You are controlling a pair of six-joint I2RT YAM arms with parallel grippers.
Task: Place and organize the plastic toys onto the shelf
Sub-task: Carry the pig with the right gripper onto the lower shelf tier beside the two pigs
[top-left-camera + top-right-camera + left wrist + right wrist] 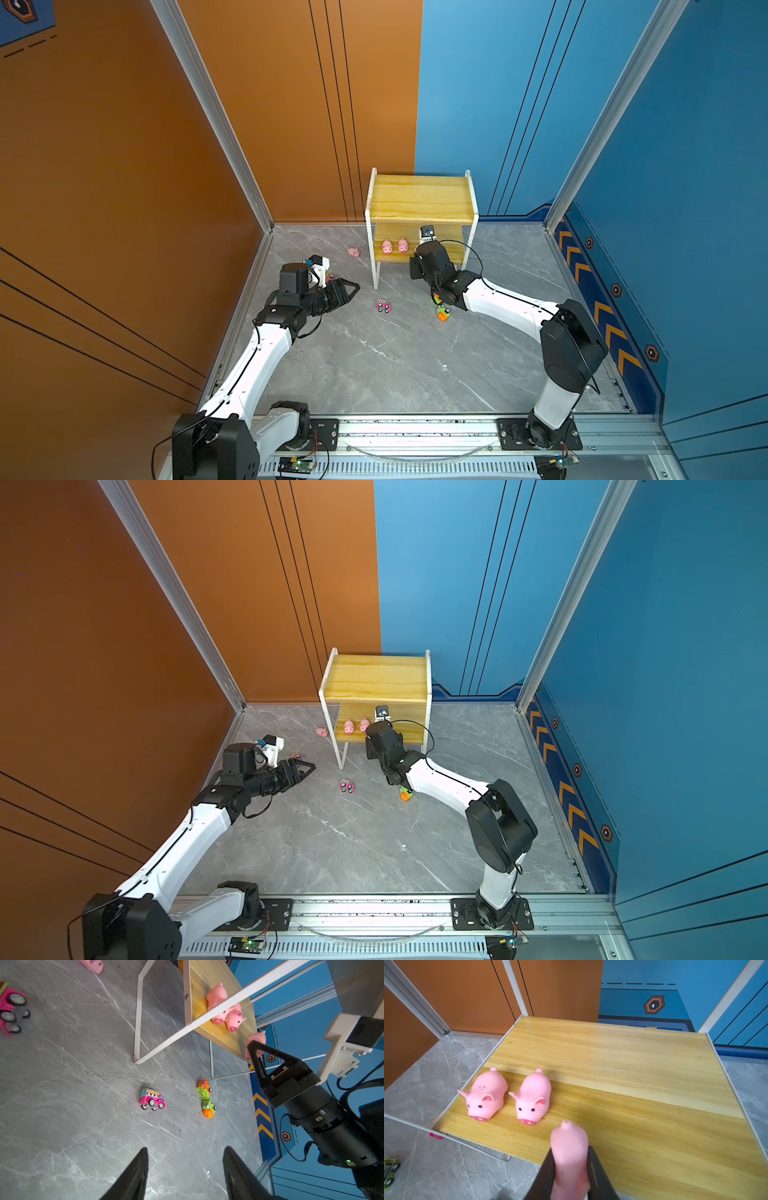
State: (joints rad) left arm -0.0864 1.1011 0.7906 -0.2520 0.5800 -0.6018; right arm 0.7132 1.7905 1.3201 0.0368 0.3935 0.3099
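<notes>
The right gripper point(571, 1152) is clamped on a pink pig point(568, 1136), one jaw on each flank, with the tail end pointing into the shelf point(419, 199). This pig sits over the front edge of the shelf's lower board point(643, 1126); whether it touches the board cannot be determined. On the same board, toward the shelf's left-arm side, a second pig point(533, 1097) and a third pig point(485, 1095) stand side by side, close but apart, snouts facing the shelf front. A fourth pig point(353, 252) lies on the table point(395, 365) just outside the shelf's left-arm side. The left gripper point(186, 1149) has its jaws apart with nothing between them. It hovers over the table in front of the shelf, off to that same side. A pink car point(383, 306) stands on the table in front of the shelf's near left leg. An orange-and-green truck point(204, 1088) and a green-and-orange car point(209, 1108) lie just beside each other in front of the shelf, below the right arm. Another pink car point(12, 1009), only partly in view, lies on the table near the left gripper.
</notes>
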